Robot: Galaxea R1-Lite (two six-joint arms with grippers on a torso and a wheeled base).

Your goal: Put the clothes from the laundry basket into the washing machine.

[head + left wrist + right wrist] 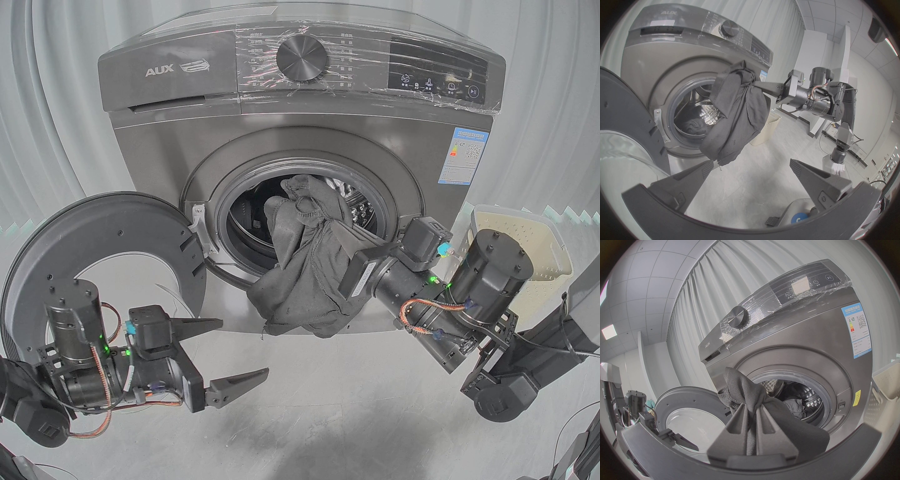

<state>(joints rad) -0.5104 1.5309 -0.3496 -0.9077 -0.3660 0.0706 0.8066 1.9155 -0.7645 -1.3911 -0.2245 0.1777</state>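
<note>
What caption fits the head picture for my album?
Right gripper holds a dark garment at the open washing machine.

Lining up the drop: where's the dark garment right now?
In the head view, the dark garment hangs centre frame from the right end effector, in front of the open mouth of the washing machine.
</note>
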